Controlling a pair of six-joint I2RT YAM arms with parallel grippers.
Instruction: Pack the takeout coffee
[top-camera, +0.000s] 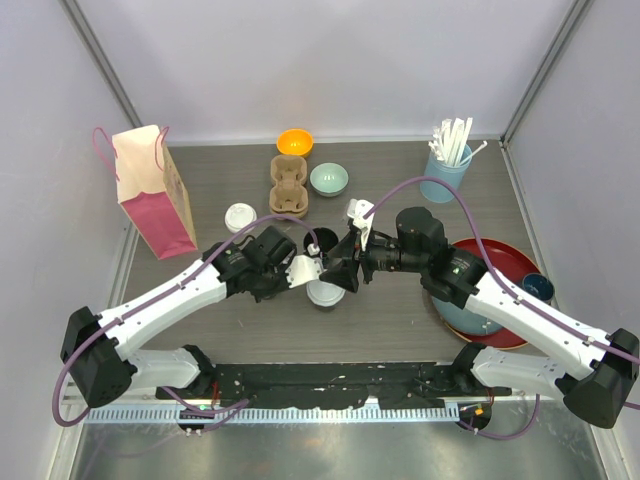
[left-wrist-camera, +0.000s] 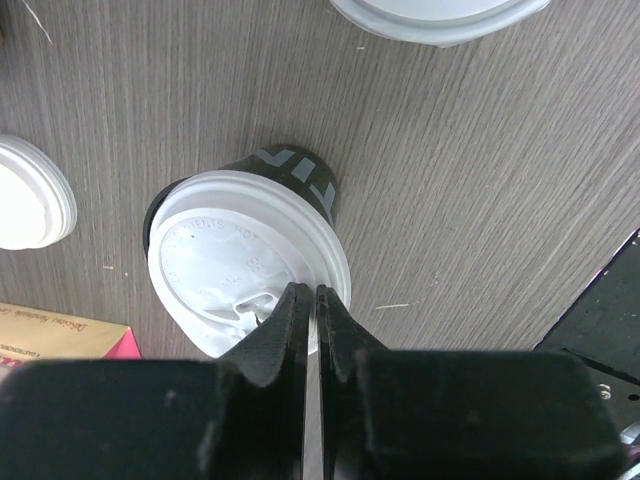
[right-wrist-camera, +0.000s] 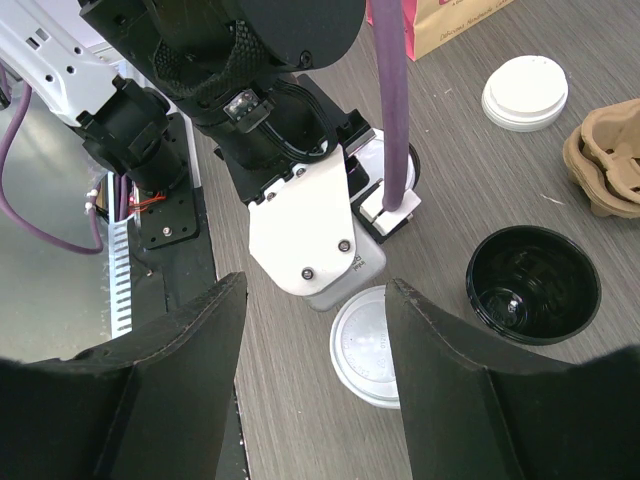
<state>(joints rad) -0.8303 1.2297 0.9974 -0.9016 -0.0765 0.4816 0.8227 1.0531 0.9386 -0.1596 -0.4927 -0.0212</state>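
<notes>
Left jaws closed over white-lidded black cup (left-wrist-camera: 245, 250), right jaws apart

We see a small black paper cup with a round white plastic lid (left-wrist-camera: 240, 255) standing mid-table, white lettering on its wall. A second lidded cup (top-camera: 325, 294) stands just beside it, and a white lid lies apart, farther left. One lidless black cup (top-camera: 323, 240) stands upright nearby.

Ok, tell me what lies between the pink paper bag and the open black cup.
A white lid lies between the pink paper bag and the open black cup, shown in the top view.
</notes>
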